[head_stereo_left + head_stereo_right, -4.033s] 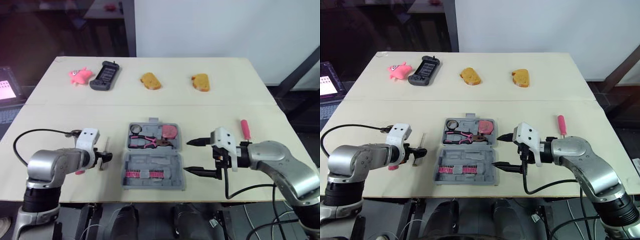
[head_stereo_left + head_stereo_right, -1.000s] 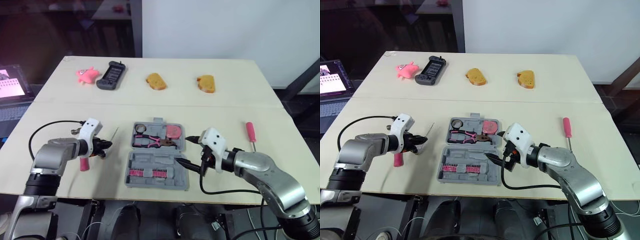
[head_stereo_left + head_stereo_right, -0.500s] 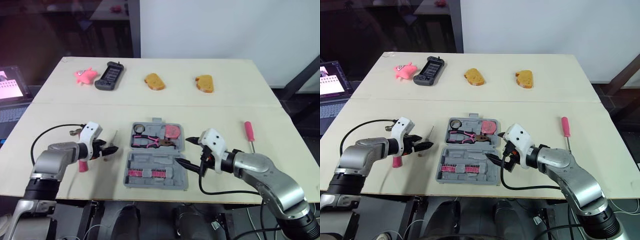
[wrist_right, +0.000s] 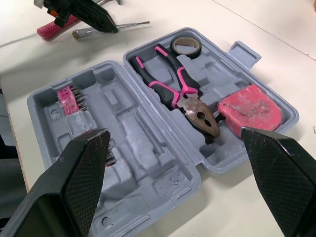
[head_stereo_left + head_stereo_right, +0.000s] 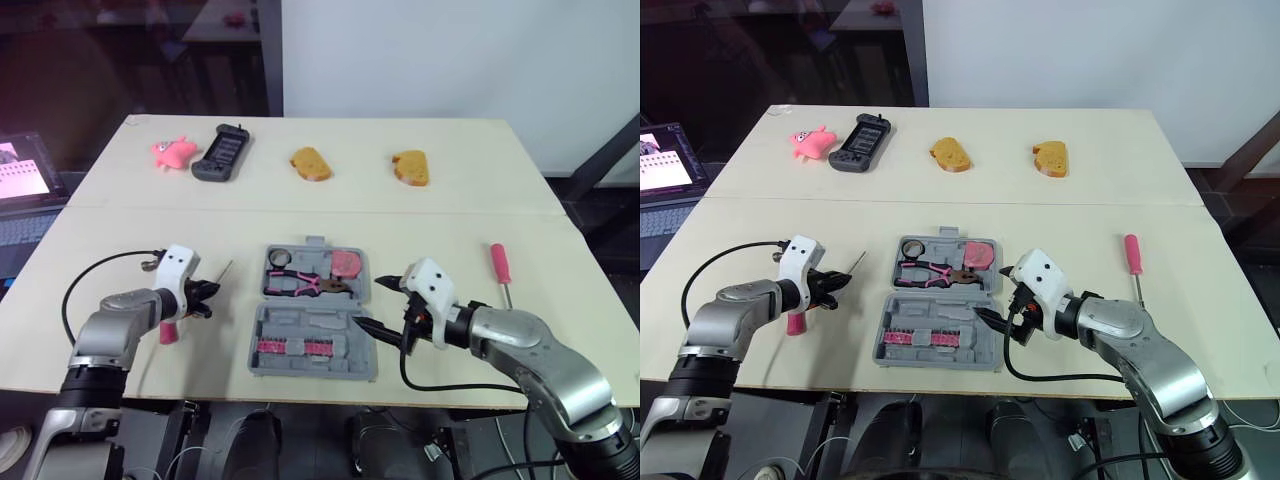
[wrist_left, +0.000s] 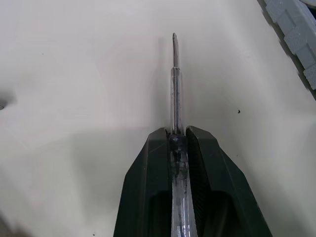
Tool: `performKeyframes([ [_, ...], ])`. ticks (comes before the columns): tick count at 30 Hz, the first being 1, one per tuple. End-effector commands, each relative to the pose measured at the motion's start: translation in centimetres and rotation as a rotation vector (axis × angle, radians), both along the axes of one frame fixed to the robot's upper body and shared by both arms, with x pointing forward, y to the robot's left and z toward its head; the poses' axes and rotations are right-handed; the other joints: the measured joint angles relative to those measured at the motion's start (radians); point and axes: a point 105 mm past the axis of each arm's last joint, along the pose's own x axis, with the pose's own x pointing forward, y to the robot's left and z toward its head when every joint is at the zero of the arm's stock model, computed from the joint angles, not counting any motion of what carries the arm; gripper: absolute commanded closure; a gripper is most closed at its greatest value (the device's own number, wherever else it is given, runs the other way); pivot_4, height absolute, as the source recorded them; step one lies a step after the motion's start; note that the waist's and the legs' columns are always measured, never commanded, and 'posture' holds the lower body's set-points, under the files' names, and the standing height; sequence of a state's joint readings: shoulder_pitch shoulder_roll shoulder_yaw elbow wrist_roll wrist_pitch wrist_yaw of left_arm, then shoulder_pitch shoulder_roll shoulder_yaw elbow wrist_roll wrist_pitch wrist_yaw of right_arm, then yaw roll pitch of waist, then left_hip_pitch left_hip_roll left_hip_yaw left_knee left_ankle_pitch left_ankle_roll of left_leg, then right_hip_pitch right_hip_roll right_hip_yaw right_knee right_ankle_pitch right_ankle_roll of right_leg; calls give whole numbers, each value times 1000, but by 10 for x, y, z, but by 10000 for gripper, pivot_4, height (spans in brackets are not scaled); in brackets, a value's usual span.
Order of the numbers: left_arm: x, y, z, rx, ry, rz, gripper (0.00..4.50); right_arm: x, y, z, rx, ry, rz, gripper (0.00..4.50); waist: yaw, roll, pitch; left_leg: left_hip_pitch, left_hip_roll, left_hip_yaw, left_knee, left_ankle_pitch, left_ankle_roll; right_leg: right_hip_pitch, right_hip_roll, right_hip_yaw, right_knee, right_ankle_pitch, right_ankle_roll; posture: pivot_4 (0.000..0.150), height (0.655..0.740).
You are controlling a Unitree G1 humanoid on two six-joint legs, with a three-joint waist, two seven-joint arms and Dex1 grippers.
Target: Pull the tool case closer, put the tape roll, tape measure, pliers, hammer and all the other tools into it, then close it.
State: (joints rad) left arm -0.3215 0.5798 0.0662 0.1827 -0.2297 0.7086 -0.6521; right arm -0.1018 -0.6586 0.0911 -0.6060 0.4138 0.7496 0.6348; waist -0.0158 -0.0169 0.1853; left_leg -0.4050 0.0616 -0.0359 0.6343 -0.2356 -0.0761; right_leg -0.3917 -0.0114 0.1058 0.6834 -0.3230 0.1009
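Left eye view, at the left of the frame: the left tool (image 5: 204, 297) is clamped on the clear handle of a small screwdriver (image 6: 175, 94); the hammer's pink handle lies low on the worktop (image 5: 450, 220) and the screwdriver's tip points toward the upper right; the left wrist view shows both fingers (image 6: 148, 168) pressed against the clear handle; at centre the grey tool case (image 5: 318, 322) lies open, near the front edge; its far half holds the tape roll (image 4: 185, 46), the pliers (image 4: 173, 89) and the pink tape measure (image 4: 249, 109); its near half holds a row of pink bits (image 4: 69, 98); just right of centre the right tool (image 5: 368, 303) is spread wide at the case's right edge, gripping nothing; farther right a pink-handled screwdriver (image 5: 498, 264) lies alone on the worktop, well apart from the case.
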Motion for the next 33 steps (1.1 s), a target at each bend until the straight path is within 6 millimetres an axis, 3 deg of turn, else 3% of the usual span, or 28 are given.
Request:
performKeyframes([
  [1, -1, -2, -4, -31, 11, -8, 44761, -3, 3, 14, 8, -63, 19, 0, 1, 0, 0, 0, 0, 0, 0, 0, 0, 0, 0, 0, 0, 0, 0, 1500, 7400],
  [8, 7, -1, 51, 13, -127, -164, 44761, -3, 2, 13, 8, -62, 13, 0, -1, -3, 2, -2, 0, 0, 0, 0, 0, -3, 0, 0, 0, 0, 0, 1500, 7400],
  [14, -19, -24, 90, 161, -107, -547, 44761, -2, 2, 14, 10, -64, 7, 0, -5, -5, 3, -4, 0, 1, -3, 0, 0, -5, 0, 0, -2, 0, 0, 1500, 7400],
  [15, -30, -34, 93, 234, -60, -679, 44761, -2, 2, 14, 9, -62, 12, 0, -5, -6, 3, -4, 0, 1, -3, 0, 0, -5, 0, 0, -2, 0, 0, 1500, 7400],
  [17, -43, -42, 92, 323, 18, -810, 44761, -2, 2, 13, 5, -59, 18, 0, -5, -5, 4, -4, 1, 1, -4, 0, 0, -6, 0, 1, -2, 0, 0, 1500, 7400],
  [27, -65, -100, 80, 466, 151, -1086, 44761, 2, 2, 13, 2, -62, 21, 0, -7, -6, 4, -4, 1, 2, -3, 0, 0, -6, 1, 1, -2, 0, 0, 1500, 7400],
  [29, -65, -114, 80, 454, 132, -1120, 44761, 2, 2, 12, 0, -63, 21, 0, -5, -6, 4, -4, 1, 1, -2, 0, 0, -6, 1, 1, -2, 0, 0, 1500, 7400],
  [33, -53, -120, 72, 535, 91, -1125, 44761, 2, 2, 13, 5, -67, 15, 0, -7, -6, 4, -5, 1, 1, -2, 0, 0, -6, 1, 1, -2, 0, 0, 1500, 7400],
])
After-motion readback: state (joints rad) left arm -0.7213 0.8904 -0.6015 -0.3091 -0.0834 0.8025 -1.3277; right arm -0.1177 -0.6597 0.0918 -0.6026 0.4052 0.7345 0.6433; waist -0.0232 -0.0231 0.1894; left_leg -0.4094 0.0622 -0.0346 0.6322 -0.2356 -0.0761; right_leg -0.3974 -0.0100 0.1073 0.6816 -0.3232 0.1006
